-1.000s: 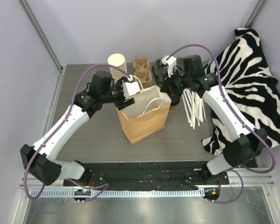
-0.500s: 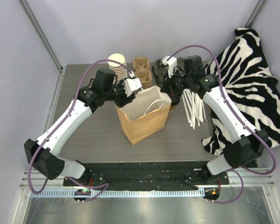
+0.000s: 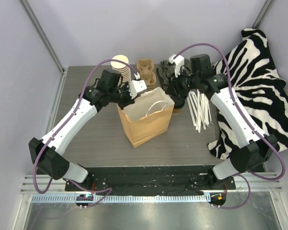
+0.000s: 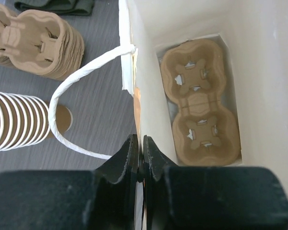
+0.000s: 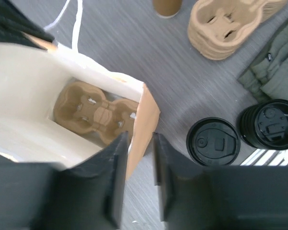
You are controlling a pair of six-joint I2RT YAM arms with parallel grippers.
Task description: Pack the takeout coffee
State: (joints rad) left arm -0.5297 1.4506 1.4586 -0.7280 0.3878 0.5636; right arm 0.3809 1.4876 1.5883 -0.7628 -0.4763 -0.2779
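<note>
nearby, coffee [image 5: 212, 142] between bag [image 3: 145, 125], lid stack [image 5: 270, 125]

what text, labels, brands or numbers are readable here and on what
No text is readable.
takeout coffee: raised marks on the lid, too blurred.
lid stack: raised marks, too blurred.
green cloth: small tag, too small.
paper bag: no print shows.

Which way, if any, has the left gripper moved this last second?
Yes, slightly: the left gripper, clamped on the paper bag rim, has shifted toward the cup carrier stack at the back.
</note>
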